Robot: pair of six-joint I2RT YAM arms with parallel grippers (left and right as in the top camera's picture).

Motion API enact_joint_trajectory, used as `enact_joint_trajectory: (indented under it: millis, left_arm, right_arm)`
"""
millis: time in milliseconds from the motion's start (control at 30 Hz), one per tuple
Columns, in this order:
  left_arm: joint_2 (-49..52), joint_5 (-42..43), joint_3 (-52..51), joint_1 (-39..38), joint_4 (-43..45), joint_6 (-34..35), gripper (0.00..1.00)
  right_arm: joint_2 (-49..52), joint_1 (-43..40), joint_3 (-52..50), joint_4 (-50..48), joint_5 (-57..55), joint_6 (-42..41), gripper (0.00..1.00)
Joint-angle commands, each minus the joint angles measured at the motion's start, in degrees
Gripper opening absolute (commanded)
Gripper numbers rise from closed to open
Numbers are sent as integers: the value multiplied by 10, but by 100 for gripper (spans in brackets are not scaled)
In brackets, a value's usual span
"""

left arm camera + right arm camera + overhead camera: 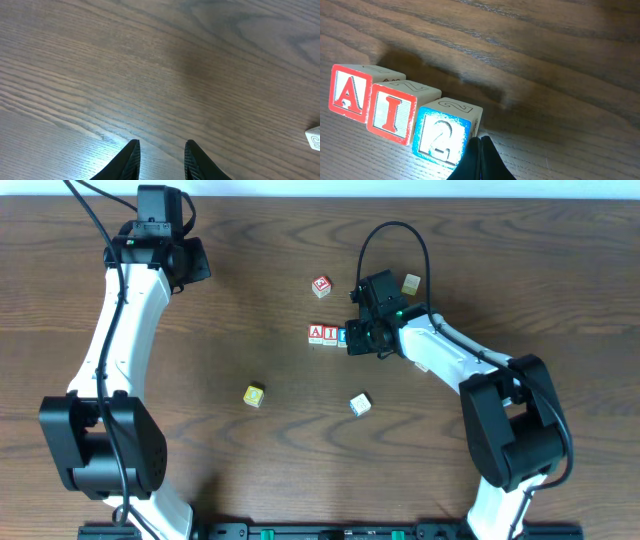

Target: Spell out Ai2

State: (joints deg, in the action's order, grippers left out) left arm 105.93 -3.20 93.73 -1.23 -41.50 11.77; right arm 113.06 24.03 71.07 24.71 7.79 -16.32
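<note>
Three lettered cubes stand in a row touching each other: the red-framed "A" cube [351, 92] [316, 333], the red-framed "I" cube [392, 112] [330, 334] and the blue-framed "2" cube [442, 135] [343, 336]. My right gripper [480, 140] [352, 340] is shut with nothing in it, its tips low against the right side of the "2" cube. My left gripper [161, 147] [190, 260] hovers over bare table at the far left, jaws apart and empty.
A red-marked cube [321, 285] lies behind the row and a cream cube [411, 283] behind the right wrist. A yellow cube [254, 395] and a pale cube [360, 404] sit nearer the front. One cube [314, 137] shows at the left wrist view's right edge.
</note>
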Motion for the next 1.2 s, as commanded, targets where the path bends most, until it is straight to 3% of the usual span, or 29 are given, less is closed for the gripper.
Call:
enact_joint_trajectory:
  millis: [0,233,367,533,667,800,1000,1167]
  left_arm:
    - [-18,-2,7,2,2,-2,31]
    - [-18,-2,7,2,1,-16,29]
    - [-24,-2,10,1,-7,-33,26]
    - [-61,-2,10,1,2,-46,13]
    - [-118,10,10,1,-48,-64,7]
    - [-183,82,9,1,-111,-105,6]
    - [-352,96,5,0,-197,-126,6]
    - [-493,106,-105,0,-252,-131,6]
  right_arm:
    - [3,4,0,-2,4,-10,1]
    - [0,-2,9,15,-56,-9,1]
    - [-28,-30,86,90,-125,19,1]
    - [-78,-40,210,202,-171,47,1]
    - [-154,-30,264,298,-175,46,1]
    - [-255,-12,264,359,-187,47,2]
    - [-429,64,248,476,-272,27,2]
    - [-588,122,114,495,-283,-37,2]
